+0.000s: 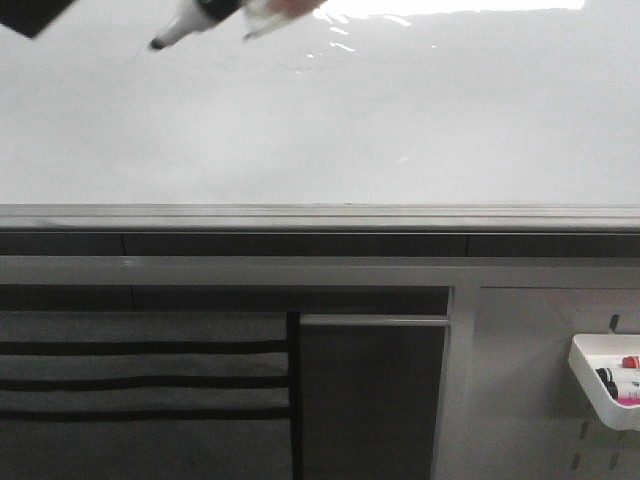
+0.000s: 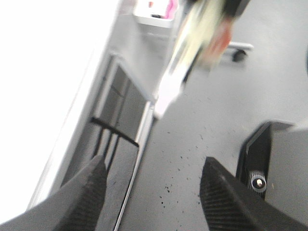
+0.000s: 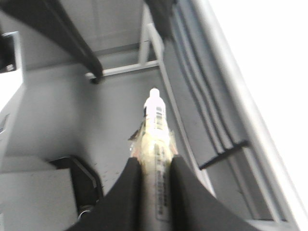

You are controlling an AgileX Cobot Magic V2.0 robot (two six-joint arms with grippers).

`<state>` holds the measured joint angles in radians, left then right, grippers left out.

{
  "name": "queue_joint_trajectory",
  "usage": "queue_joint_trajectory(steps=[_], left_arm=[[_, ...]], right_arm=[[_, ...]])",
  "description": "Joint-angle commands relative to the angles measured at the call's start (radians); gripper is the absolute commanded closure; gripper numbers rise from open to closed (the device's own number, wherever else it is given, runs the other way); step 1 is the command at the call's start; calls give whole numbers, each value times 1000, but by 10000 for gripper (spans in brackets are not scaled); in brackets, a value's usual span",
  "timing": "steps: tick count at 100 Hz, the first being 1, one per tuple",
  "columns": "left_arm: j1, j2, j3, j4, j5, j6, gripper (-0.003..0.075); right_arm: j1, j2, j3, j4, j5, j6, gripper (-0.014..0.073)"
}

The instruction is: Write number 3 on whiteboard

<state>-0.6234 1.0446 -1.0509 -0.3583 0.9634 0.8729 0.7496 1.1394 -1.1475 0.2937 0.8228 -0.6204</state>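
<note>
The whiteboard (image 1: 400,130) fills the upper front view, glossy white above a grey rail (image 1: 320,215). No number 3 shows on it. A white marker (image 1: 180,28) pokes in at the top edge with its dark tip down-left near the board; what holds it is cut off there. In the right wrist view my right gripper (image 3: 156,166) is shut on this tape-wrapped marker (image 3: 156,115), with the whiteboard (image 3: 269,48) alongside. My left gripper (image 2: 151,192) is open and holds nothing. In its view the marker (image 2: 192,53) is a blur, and the whiteboard (image 2: 38,72) lies to one side.
Below the rail a grey pegboard panel (image 1: 520,400) carries a white tray (image 1: 583,370) of markers at the lower right. Dark panels and black straps (image 1: 140,380) sit at the lower left. A caster wheel (image 2: 238,54) stands on the grey floor.
</note>
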Motion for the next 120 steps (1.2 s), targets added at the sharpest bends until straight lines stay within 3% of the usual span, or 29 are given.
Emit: queue_joint_trajectory(steps=[1,26,53,70,105,120], left_arm=[[71,-69,-35,-35,-46,-82,321],[241,-248,104,-43,-110,-233,341],[281,-353,254,-92,-217,-248,386],[281,-351,254,-92,-215,-248,417],[281,-349,254,-92,-208,-248,488],[281,-349,254,-92,-208,-248,517]], right_arm=[[-48,-85,-10,-55,-43,75,660],[-261,-305,225,-81,-188,278,660],[-279,-388,426,-11,-398,303,660],[-279,-239,310,37,-342,303,660],[-279,191,-126,37,-100,303,660],[-279,320,-270,31,-110,301,660]])
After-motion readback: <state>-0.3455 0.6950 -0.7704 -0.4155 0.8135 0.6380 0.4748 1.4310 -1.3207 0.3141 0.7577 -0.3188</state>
